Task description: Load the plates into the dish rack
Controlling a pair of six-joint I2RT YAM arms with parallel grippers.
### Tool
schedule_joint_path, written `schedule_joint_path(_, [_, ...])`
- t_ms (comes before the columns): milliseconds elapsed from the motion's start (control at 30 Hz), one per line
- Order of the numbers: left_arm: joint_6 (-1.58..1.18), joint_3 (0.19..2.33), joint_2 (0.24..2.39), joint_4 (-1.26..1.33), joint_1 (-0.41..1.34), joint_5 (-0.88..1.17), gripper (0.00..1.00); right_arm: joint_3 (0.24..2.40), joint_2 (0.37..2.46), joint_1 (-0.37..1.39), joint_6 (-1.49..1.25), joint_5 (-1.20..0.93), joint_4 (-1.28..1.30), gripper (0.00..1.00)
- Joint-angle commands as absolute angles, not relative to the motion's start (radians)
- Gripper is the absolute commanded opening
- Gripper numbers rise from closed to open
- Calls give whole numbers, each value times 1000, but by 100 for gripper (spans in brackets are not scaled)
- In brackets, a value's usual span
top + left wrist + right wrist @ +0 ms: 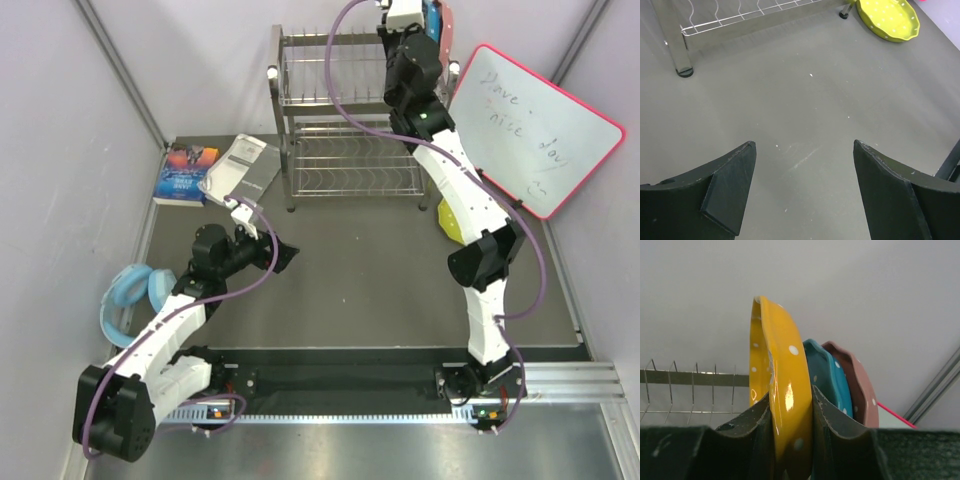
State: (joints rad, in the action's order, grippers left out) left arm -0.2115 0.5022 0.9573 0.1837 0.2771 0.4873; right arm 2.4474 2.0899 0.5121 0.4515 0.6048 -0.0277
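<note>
Clamping the orange plate (775, 365) in my right gripper (790, 396) above the dish rack (330, 100); only that wrist view shows the grip. My left gripper (805, 145), jaws spread, faces the yellow-green plate (887, 17). The whiteboard (540, 130) reads "nice day".

Orange plate (780, 385), white-dotted, upright and seen edge-on, clamped between the two dark fingers (752, 430) of the right pincer (790, 405), one finger pressed to each face. Just right of the orange plate stand a blue plate (827, 375) and, beyond it, a pink plate (857, 385), both on edge. Left of the orange plate, the thin prongs of the dish rack (695, 385). Behind it, a plain grey wall (865, 290).
</note>
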Motion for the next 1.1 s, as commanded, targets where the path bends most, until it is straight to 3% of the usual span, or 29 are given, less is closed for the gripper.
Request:
schedule_joint_path(0, [-213, 506, 959, 235, 273, 477, 83, 2487, 2057, 520, 454, 607, -198, 0])
schedule_joint_path(633, [-233, 508, 965, 241, 272, 465, 83, 2448, 2102, 517, 486, 664, -193, 1])
schedule_joint_path(700, [-232, 508, 963, 238, 272, 465, 83, 2450, 2109, 517, 491, 666, -195, 11])
schedule_joint_path(733, [-233, 508, 963, 238, 270, 463, 83, 2448, 2109, 517, 492, 663, -196, 21])
schedule_joint_path(933, [-233, 525, 971, 226, 267, 466, 83, 2445, 2085, 525, 503, 652, -247, 43])
schedule_joint_path(1067, [-233, 535, 977, 230, 267, 472, 83, 2390, 2014, 535, 561, 617, -317, 48])
